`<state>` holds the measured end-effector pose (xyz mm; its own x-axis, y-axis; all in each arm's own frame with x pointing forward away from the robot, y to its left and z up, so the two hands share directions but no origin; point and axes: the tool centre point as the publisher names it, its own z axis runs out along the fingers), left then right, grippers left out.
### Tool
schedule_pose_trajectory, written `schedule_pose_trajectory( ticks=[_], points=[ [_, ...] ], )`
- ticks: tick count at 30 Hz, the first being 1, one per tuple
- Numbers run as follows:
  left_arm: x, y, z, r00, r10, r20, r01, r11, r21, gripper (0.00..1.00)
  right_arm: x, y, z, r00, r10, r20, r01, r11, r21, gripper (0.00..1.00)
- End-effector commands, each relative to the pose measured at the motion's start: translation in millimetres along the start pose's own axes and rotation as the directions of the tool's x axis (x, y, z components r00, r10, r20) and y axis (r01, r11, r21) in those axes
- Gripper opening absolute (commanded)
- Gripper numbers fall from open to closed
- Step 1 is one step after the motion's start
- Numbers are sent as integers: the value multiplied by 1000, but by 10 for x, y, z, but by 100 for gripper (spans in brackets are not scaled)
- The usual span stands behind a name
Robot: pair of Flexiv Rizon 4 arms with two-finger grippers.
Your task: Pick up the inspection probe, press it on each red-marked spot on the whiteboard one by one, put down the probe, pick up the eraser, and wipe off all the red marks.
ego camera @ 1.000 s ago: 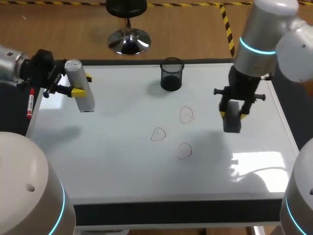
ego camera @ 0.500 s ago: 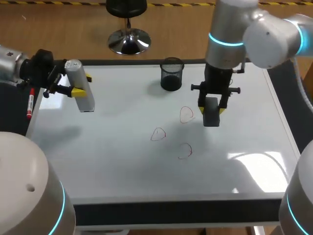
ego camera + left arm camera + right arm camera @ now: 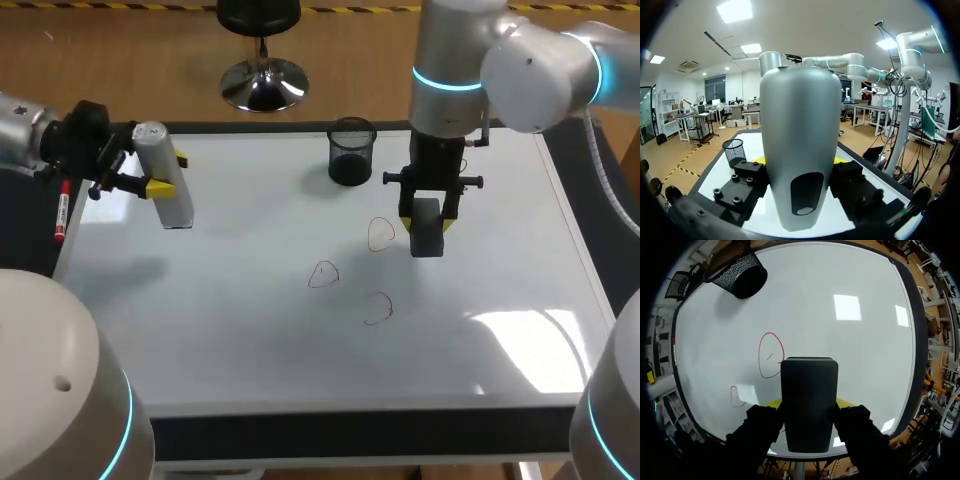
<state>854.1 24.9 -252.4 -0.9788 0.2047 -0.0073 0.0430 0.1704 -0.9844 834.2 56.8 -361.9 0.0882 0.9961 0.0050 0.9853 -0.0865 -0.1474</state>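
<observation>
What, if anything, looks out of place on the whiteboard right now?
One thing: the left gripper is shut on the inspection probe at the left of the whiteboard while the right gripper holds the eraser beside a red mark. The probe should be put down by this stage. Nothing looks spilled or damaged.

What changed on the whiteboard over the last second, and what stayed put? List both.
The right gripper, shut on the eraser, swept left from the right side of the whiteboard to just beside the uppermost red mark. The left gripper kept the probe at the far left. The other red marks and the mesh cup are unchanged.
</observation>
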Motion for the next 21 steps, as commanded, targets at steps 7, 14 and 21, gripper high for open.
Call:
schedule_pose_trajectory(
  ticks=[7,14,21],
  points=[
    [-5,-8,-8,1000,1,-2,-1,1000,0,0,-8,1,-15,1000,-1,1,1,1000,0,0],
    [-5,-8,-8,1000,1,-2,-1,1000,0,0,10,-54,-20,999,26,24,-26,1000,6,0],
    [-5,-8,-8,1000,1,-2,-1,1000,0,0,161,-196,-32,991,108,82,-107,994,-20,0]
  ],
)
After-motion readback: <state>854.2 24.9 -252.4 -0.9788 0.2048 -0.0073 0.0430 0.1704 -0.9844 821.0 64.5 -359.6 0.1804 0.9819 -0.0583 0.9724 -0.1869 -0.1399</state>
